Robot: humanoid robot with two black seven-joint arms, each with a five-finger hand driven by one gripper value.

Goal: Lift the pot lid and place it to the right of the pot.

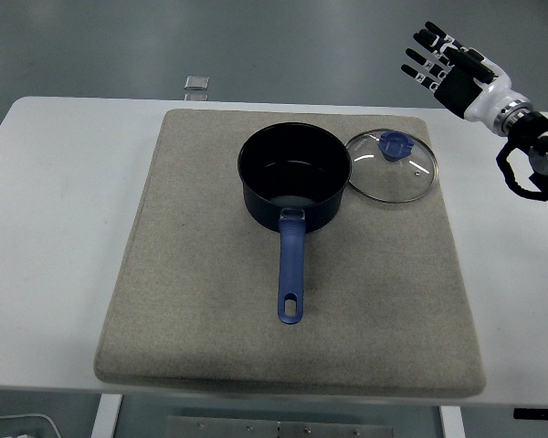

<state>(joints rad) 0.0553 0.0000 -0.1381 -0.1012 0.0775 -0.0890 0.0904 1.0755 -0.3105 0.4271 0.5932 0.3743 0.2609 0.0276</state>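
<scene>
Tabletop (46, 237): white, carried a grey mat (292, 347) that filled most of the near and middle ground.
Pot handle (290, 274): blue, ran from the pot towards 6 o'clock, its end with the hanging hole nearest the camera.
Pot (294, 175): dark, open-topped, stood at mat centre; its inside looked empty, though glare on the bottom made that hard to confirm.
Pot lid (392, 166): glass with a blue knob, lay flat on the mat at 3 o'clock of the pot, its rim touching or just beside the pot wall; which one could not be told.
Right hand (446, 66): raised at 2 o'clock of the lid, well apart from it, fingers spread and holding nothing.
Step in hand: placing looked done, lid already right of the pot; the hand appeared to be in retreat.
Next move: probably only carrying the arm clear, without brushing the lid.
Hidden: left hand out of view; right forearm cut off by the picture's edge.
Small object (196, 84): at the far edge, too small to identify.
</scene>
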